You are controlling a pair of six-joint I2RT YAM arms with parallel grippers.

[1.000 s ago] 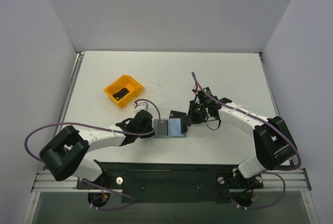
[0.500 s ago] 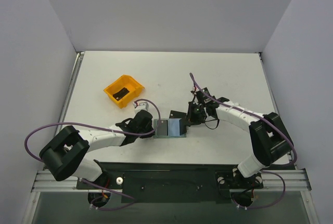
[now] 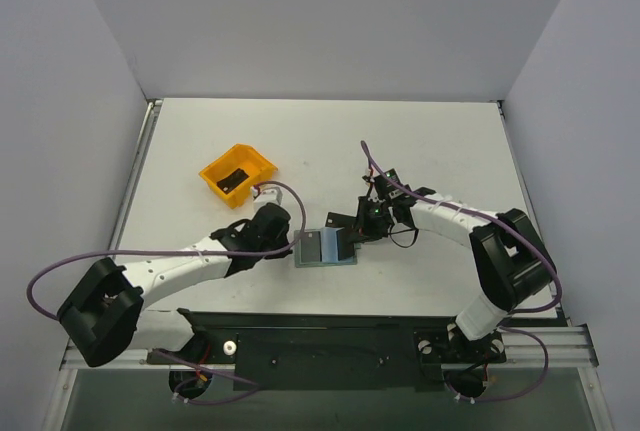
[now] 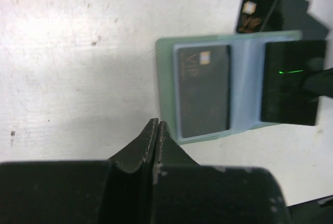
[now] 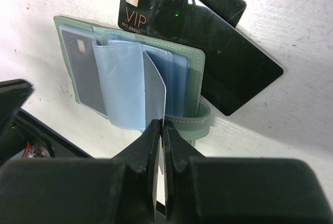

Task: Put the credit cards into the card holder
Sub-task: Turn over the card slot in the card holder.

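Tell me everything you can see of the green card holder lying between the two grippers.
The sage-green folding card holder lies open on the white table, leather-like, with light-blue inner leaves and a snap tab. A black card marked VIP sits in the pocket on the left arm's side. The right gripper is shut on another black card, holding it upright; the shut left gripper moves in the air left of the holder. Two more black cards seem tucked partly under its far edge.

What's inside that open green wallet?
One black card lies tucked in the wallet; the right hand holds another card among its light-blue sleeves. Anything between those sleeves is hidden.
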